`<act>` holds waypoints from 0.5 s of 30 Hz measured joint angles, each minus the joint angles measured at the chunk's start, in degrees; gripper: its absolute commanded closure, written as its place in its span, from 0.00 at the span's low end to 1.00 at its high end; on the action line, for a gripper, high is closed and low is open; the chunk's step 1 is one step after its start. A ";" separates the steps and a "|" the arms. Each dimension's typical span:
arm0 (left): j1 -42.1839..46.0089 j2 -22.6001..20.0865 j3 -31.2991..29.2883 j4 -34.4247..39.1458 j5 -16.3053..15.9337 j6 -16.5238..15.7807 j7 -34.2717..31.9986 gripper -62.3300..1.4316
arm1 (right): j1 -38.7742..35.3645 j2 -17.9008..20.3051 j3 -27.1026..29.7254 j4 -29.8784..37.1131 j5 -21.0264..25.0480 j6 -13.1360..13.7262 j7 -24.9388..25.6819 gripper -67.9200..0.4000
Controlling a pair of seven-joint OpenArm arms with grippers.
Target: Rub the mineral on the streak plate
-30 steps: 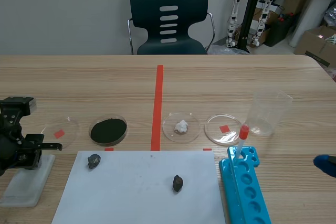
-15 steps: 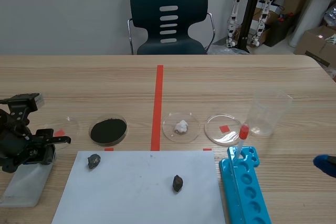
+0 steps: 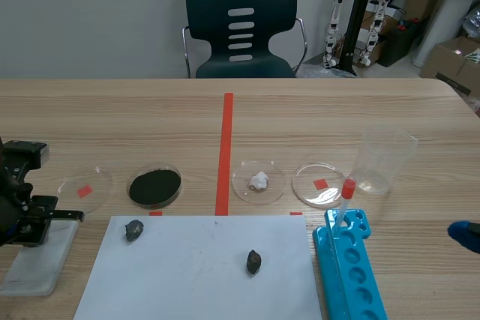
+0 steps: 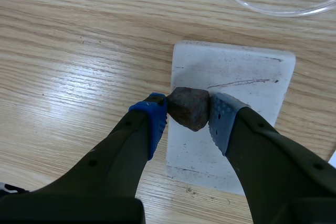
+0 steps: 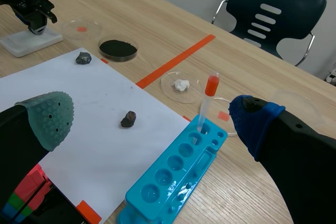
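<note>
Left hand (image 4: 189, 110) closed on brown mineral (image 4: 187, 104), which is clamped between blue pads (image 4: 155, 120) over white streak plate (image 4: 252, 66). Contact with plate cannot be told. Faint dark line (image 4: 239, 83) on plate is shown in left wrist view only. In scene view mineral is hidden behind hand. Plate is set on wooden surface (image 4: 79, 51), near left. Right hand (image 5: 152, 120) is spread wide with nothing held, blue rack (image 5: 173, 182) ahead of it. In scene view only its blue tip is shown.

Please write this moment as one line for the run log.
left jaws: shut on mineral | mineral: over streak plate, contact unclear | streak plate: thin dark line present | right jaws: open, holding nothing
</note>
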 measured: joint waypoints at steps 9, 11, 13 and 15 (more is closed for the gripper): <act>-0.13 -1.11 -0.15 0.00 -12.72 -3.50 -3.48 0.84 | 0.00 0.00 0.00 0.00 0.00 0.00 0.00 0.08; -0.13 -1.14 -0.33 0.00 -14.34 -4.11 -3.67 0.84 | 0.00 0.00 0.00 0.00 0.00 0.00 0.00 0.08; -0.13 -1.09 -0.37 0.00 -14.80 -4.13 -3.67 0.84 | 0.00 0.00 0.00 0.00 0.00 0.00 0.00 0.08; -0.13 -1.09 -0.37 0.00 -14.62 -4.13 -3.67 0.84 | 0.00 0.00 0.00 0.00 0.00 0.00 0.00 0.08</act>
